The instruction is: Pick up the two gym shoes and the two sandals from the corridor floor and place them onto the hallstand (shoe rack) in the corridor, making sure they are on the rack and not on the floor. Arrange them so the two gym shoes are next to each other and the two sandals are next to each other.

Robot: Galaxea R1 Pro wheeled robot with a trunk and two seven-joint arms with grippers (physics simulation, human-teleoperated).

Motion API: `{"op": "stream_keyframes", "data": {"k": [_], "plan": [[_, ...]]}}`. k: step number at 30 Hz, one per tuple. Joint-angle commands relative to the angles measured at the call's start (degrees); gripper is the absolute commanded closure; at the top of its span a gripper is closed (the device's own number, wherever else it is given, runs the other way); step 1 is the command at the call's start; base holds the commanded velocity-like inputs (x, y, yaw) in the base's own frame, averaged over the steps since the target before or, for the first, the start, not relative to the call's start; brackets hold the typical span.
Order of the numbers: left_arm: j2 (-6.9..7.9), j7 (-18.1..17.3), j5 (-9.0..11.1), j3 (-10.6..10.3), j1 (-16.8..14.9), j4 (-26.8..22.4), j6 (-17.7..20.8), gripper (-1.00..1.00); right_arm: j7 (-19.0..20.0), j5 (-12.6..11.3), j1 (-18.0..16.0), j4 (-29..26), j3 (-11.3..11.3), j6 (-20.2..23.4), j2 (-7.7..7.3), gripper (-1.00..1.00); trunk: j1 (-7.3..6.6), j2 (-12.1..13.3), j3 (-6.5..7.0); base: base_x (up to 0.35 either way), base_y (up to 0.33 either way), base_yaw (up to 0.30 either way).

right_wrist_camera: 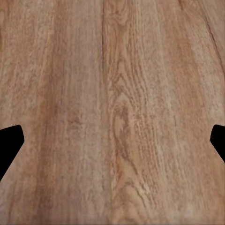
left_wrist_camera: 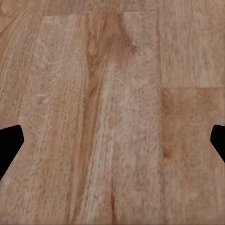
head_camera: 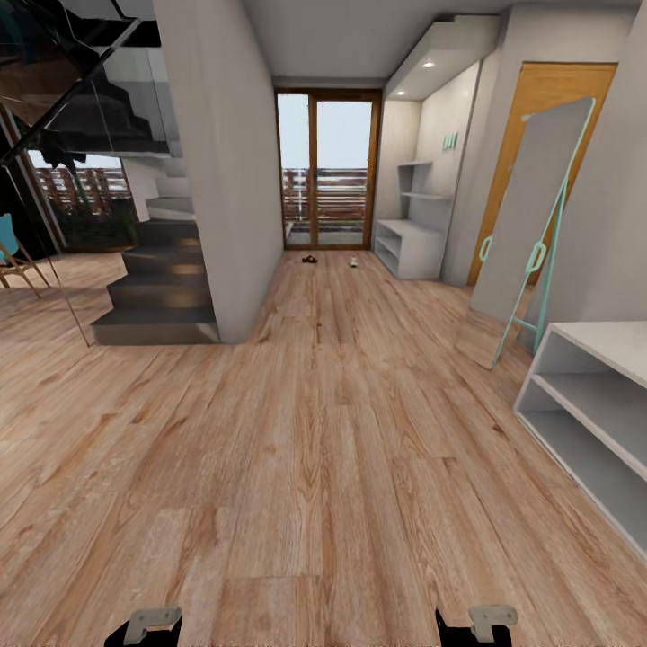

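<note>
Nearest your head camera, the left gripper (head_camera: pixel 144 624) and the right gripper (head_camera: pixel 474 624) sit low at the frame's bottom edge, well apart, above bare plank floor (head_camera: pixel 323 467). Through each wrist camera you see the left gripper (left_wrist_camera: pixel 112 145) and the right gripper (right_wrist_camera: pixel 112 145) with fingers spread wide, dark fingertips (left_wrist_camera: pixel 9 147) (right_wrist_camera: pixel 9 145) at opposite edges of the frame and nothing between them but wood grain.

At your right, close by, stands a pale grey shoe rack (head_camera: pixel 593 404) with two open shelf tiers, set along the right wall. Just beyond it a tall mirror (head_camera: pixel 530 225) on a teal frame leans against the wall beside a wooden door (head_camera: pixel 539 99).

Far down the corridor, near the glass balcony door (head_camera: pixel 325 171), you can make out a dark sandal (head_camera: pixel 309 260) and a pale, greenish gym shoe (head_camera: pixel 353 262) lying on the floor, apart from each other; both are too small to tell more, and you cannot tell whether each spot is one shoe or two. To their right, a second grey rack (head_camera: pixel 409 244) with stepped wall shelves stands in an alcove.

At your left, dark stairs (head_camera: pixel 162 279) rise behind a grey wall (head_camera: pixel 225 162).
</note>
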Motion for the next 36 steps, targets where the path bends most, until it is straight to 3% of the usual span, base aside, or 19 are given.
{"op": "stream_keyframes", "data": {"k": [1,18,36], "plan": [[-0.01,-0.08,0.17,0.16,-0.03,0.05,-0.17,-1.0,-0.01,0.01,-0.03,0.04,0.01,-0.17,-0.01,-1.0,0.21,-0.44,-0.27,0.0,0.0,0.0],[0.05,0.0,0.17,0.16,-0.03,0.05,-0.19,-1.0,-0.01,0.07,-0.05,0.04,0.1,-0.2,-0.01,-1.0,0.21,-0.44,-1.43,0.01,0.0,0.0],[0.08,0.01,0.17,0.16,-0.03,0.05,-0.2,-1.0,0.19,0.11,-0.03,0.04,0.08,-0.21,-0.01,-1.0,0.21,-0.44,-1.71,0.298,0.0,0.0]]}}
